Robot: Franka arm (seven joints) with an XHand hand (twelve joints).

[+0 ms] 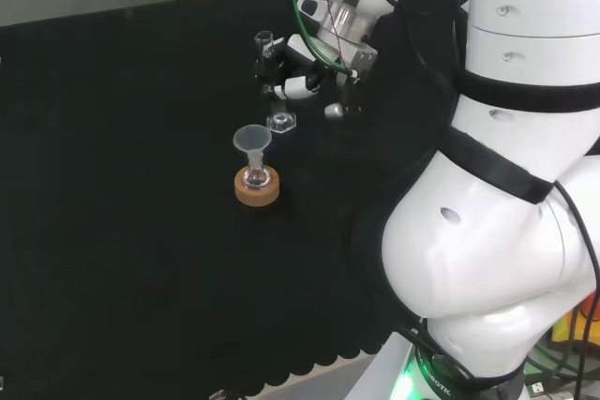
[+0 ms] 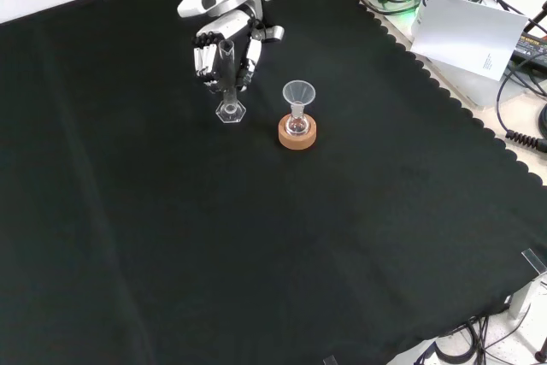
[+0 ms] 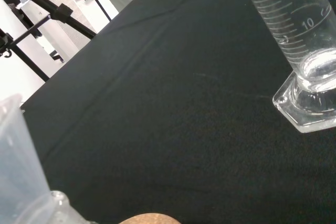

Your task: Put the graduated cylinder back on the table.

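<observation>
Landmark: cork ring (image 2: 297, 133). Flask (image 2: 297, 125) sits in it, funnel (image 2: 299, 92) in the flask's neck. Front view: graduated cylinder (image 2: 228, 83) just left of ring, base above cloth (image 2: 256, 254); hand (image 2: 224, 53) behind cylinder.

One graduated cylinder was held above the black cloth; on the cloth (image 2: 256, 245) there stood one funnel (image 2: 299, 93), one small flask (image 2: 297, 126) and one cork ring (image 2: 297, 136). The cylinder was at about ten o'clock from the ring in the front view. One hand (image 2: 224, 50) was there.

Black cloth (image 2: 256, 254), scalloped edge, pale surroundings.
</observation>
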